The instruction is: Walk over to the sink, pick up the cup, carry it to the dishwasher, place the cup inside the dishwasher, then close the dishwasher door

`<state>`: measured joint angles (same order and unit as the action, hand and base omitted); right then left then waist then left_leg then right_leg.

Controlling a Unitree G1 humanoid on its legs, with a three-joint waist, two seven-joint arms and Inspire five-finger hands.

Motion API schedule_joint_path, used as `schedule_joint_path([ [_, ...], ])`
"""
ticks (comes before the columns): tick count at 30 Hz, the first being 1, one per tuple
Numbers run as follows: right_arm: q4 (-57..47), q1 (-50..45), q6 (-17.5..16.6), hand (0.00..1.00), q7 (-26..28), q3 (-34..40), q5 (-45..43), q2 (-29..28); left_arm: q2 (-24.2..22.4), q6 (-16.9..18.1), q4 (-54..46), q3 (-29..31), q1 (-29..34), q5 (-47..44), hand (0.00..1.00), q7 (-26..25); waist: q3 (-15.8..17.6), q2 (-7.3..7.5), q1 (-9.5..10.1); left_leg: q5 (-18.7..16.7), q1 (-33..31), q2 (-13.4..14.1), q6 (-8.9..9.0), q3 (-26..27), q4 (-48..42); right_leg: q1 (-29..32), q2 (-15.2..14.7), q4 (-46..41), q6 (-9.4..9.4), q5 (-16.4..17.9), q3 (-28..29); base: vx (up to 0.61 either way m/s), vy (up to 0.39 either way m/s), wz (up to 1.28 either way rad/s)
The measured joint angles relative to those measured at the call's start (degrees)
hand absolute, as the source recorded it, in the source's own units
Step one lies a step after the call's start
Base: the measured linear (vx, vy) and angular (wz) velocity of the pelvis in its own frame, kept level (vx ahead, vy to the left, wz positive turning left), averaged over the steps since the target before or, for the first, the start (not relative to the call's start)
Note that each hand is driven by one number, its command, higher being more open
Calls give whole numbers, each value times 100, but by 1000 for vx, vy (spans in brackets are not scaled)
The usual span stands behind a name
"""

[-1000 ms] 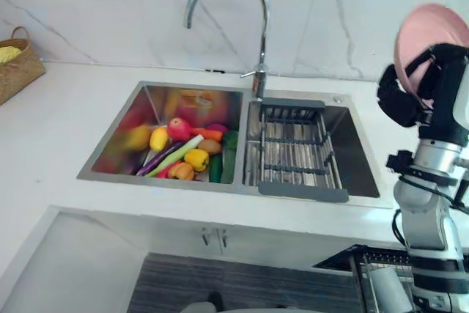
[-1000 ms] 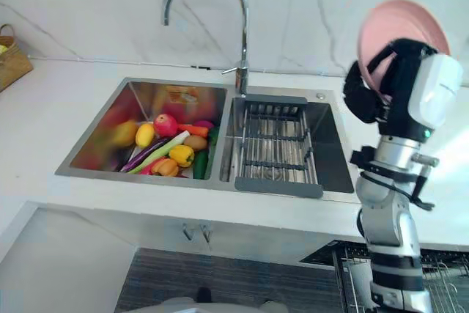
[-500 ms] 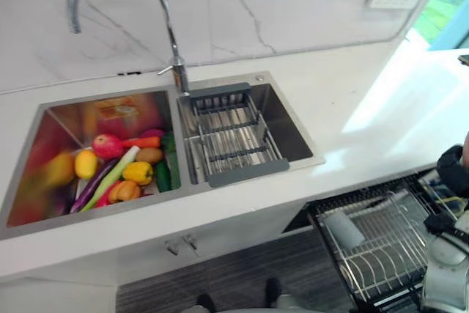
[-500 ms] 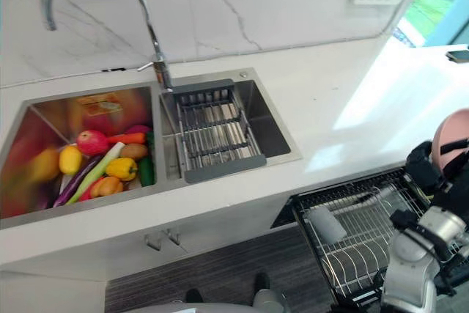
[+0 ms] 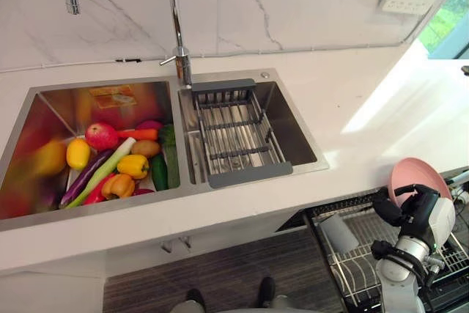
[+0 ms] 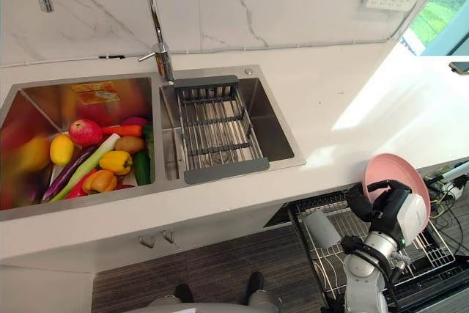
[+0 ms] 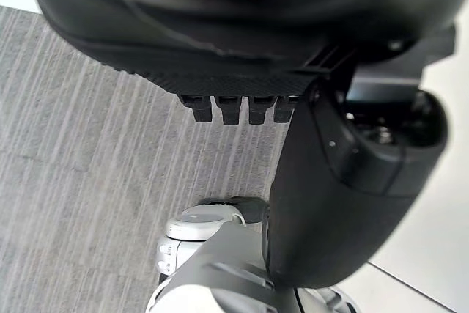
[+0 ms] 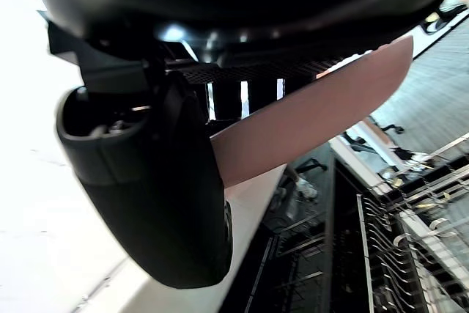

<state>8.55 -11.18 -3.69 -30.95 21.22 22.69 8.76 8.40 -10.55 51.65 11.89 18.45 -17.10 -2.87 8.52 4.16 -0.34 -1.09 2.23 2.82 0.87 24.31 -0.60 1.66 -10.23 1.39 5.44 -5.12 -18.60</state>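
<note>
Both head views look steeply down over the counter (image 5: 352,100) and share the sink (image 5: 297,126), the dishwasher rack (image 6: 331,260) and the right hand (image 6: 381,207). The left wrist view faces the floor (image 7: 88,181) past the left hand (image 7: 344,181); the right wrist view, very close, seems to face the rack along the plate (image 8: 322,108).

One stainless-steel sink (image 5: 297,133) with two basins, one chrome gooseneck tap (image 5: 176,27) at eleven o'clock, one grey slatted drain rack (image 5: 234,137). At nine o'clock: one red apple (image 5: 101,135), one yellow lemon (image 5: 78,153), one orange carrot (image 5: 143,135), one yellow bell pepper (image 5: 133,166), one orange bell pepper (image 5: 117,185). One round pink plate (image 5: 418,177) at four o'clock.
</note>
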Motion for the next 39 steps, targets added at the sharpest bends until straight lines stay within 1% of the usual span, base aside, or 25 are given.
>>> schedule_joint_path([
  [2, 0, 130, 33, 0, -136, 97, 0, 3, -72, 44, 1, -64, -28, -36, 100, -25, 97, -143, -51, -3, -107, -2, -5, -100, -54, 2, -13, 50, 11, -13, -100, -1, -3, 21],
  [5, -12, 208, 53, 0, -330, 262, -2, 28, -159, 44, -6, -99, -118, -101, 100, -41, 229, -294, -63, -13, -241, 4, -20, -213, -170, 8, -23, 91, 9, -41, -203, -19, -6, 20],
  [6, -18, 243, 69, 0, -461, 318, -2, 47, -183, 44, -8, -98, -161, -101, 100, -41, 293, -387, -78, -12, -302, -1, -20, -270, -193, 29, -31, 95, 14, -47, -241, -63, -1, 17],
  [7, -16, 367, 155, 0, -610, 389, -11, 83, -236, 45, -15, -99, -186, -101, 100, -40, 351, -476, -90, -12, -347, -3, -20, -300, -214, 51, -39, 98, 19, -47, -261, -58, 2, 14],
  [8, -12, 440, 211, 0, -689, 439, -19, 106, -259, 43, -17, -102, -203, -101, 100, -37, 380, -525, -94, -13, -366, -5, -18, -311, -218, 62, -45, 102, 21, -46, -270, -74, 15, 10],
  [10, 92, 678, 460, 0, -1143, 662, -140, 274, -318, 43, -27, -115, -264, -104, 100, 30, 489, -680, -101, -28, -434, -6, 10, -333, -218, 94, -58, 163, 0, -52, -292, -62, 13, 6],
  [11, 195, 813, 541, 0, -1325, 815, -272, 310, -344, 44, -32, -114, -265, -113, 100, 67, 519, -739, -99, -23, -478, -3, 17, -333, -218, 129, -53, 174, -14, -62, -287, -39, 0, 0],
  [13, 380, 898, 673, 0, -1545, 1050, -438, 327, -398, 33, -26, -107, -267, -120, 100, 78, 549, -808, -83, -21, -487, 3, 21, -325, -216, 135, -36, 187, -20, -76, -240, 7, -4, -2],
  [15, 519, 893, 777, 0, -1703, 1243, -740, 314, -424, 6, -25, -101, -267, -120, 100, 82, 559, -842, -79, -15, -478, 11, 12, -315, -227, 150, -19, 188, -37, -120, -193, 37, -11, -16],
  [17, 583, 877, 802, 0, -1774, 1347, -850, 288, -435, -46, -26, -90, -268, -124, 100, 100, 558, -862, -77, -36, -464, 8, 17, -401, -304, 233, 24, 189, -25, -152, 35, 61, -29, -52],
  [19, 564, 894, 790, 0, -1785, 1428, -856, 284, -433, -78, -29, -64, -301, -126, 100, 100, 581, -884, -80, -116, -411, 13, 65, -521, -361, 290, 52, 187, -27, -190, 303, 70, -35, -70],
  [22, 554, 893, 715, 0, -1742, 1527, -848, 286, -433, -77, -28, -69, -366, -135, 100, 83, 677, -916, -109, -319, -370, 13, 87, -704, -586, 355, 94, 181, -14, -232, 657, 29, -12, -62],
  [24, 554, 891, 653, 0, -1612, 1534, -795, 290, -441, -31, -45, -80, -372, -171, 100, 72, 789, -925, -109, -449, -370, 6, 109, -855, -796, 393, 96, 181, -4, -255, 888, -20, 1, -61],
  [25, 553, 912, 625, 0, -1490, 1504, -748, 319, -463, -22, -50, -85, -372, -230, 100, 70, 858, -923, -87, -539, -371, -12, 128, -1032, -900, 447, 101, 184, 11, -243, 1047, -45, 3, -74],
  [27, 564, 985, 623, 0, -1250, 1334, -715, 445, -498, -16, -61, -102, -372, -341, 100, 68, 958, -967, -72, -713, -379, -38, 136, -1243, -1025, 546, 122, 186, 37, -309, 1285, -60, 21, -68],
  [28, 630, 1064, 620, 0, -1109, 1192, -672, 554, -509, -13, -77, -106, -386, -385, 100, 68, 1040, -957, -72, -797, -389, -75, 87, -1289, -1048, 614, 119, 186, 66, -364, 1402, -78, 50, -39],
  [29, 679, 1118, 620, 0, -1030, 1123, -671, 608, -505, -13, -98, -110, -399, -413, 100, 68, 1072, -978, -71, -819, -396, -82, 81, -1284, -1068, 634, 102, 186, 68, -389, 1447, -88, 54, -36],
  [30, 837, 1237, 618, 0, -899, 937, -673, 770, -505, -12, -170, -121, -407, -451, 100, 70, 1181, -935, -69, -909, -470, -118, 85, -1263, -1151, 697, 68, 188, 86, -434, 1493, -135, 72, -22],
  [31, 1050, 1377, 618, 0, -807, 719, -673, 961, -501, -15, -191, -127, -441, -517, 100, 69, 1225, -984, -61, -981, -574, -133, 82, -1238, -1259, 768, 43, 191, 83, -498, 1519, -119, 57, -16],
  [33, 1324, 1605, 586, 0, -735, 462, -649, 1249, -459, -20, -199, -224, -513, -647, 100, 60, 1369, -980, -58, -1012, -722, -151, 67, -1240, -1382, 863, 12, 189, 79, -548, 1520, -103, 35, -1],
  [34, 1445, 1792, 521, 0, -671, 397, -649, 1417, -438, -21, -204, -263, -562, -661, 100, 58, 1489, -974, -56, -1011, -796, -155, 66, -1257, -1437, 914, 4, 180, 81, -571, 1513, -71, 5, 5],
  [35, 1526, 1904, 505, 0, -623, 365, -669, 1505, -426, -23, -199, -279, -588, -663, 100, 57, 1533, -973, -55, -1010, -841, -155, 64, -1267, -1466, 947, 4, 179, 81, -581, 1506, -40, -17, 6],
  [36, 1750, 2128, 451, 0, -524, 247, -692, 1685, -402, -32, -199, -328, -628, -694, 100, 49, 1602, -979, -54, -982, -928, -153, 22, -1284, -1503, 1015, 8, 179, 53, -626, 1496, -18, -28, 4],
  [38, 2045, 2456, 410, 0, -416, 75, -724, 1859, -411, -41, -198, -347, -643, -827, 100, 48, 1642, -1019, -42, -952, -1061, -161, 9, -1326, -1535, 1137, 24, 179, 79, -703, 1489, 4, -35, 1],
  [39, 2182, 2647, 393, 0, -364, -33, -761, 1937, -419, -54, -197, -379, -644, -896, 100, 49, 1666, -1063, -38, -942, -1118, -176, 2, -1420, -1534, 1194, 36, 177, 84, -721, 1489, 31, -40, -1],
])
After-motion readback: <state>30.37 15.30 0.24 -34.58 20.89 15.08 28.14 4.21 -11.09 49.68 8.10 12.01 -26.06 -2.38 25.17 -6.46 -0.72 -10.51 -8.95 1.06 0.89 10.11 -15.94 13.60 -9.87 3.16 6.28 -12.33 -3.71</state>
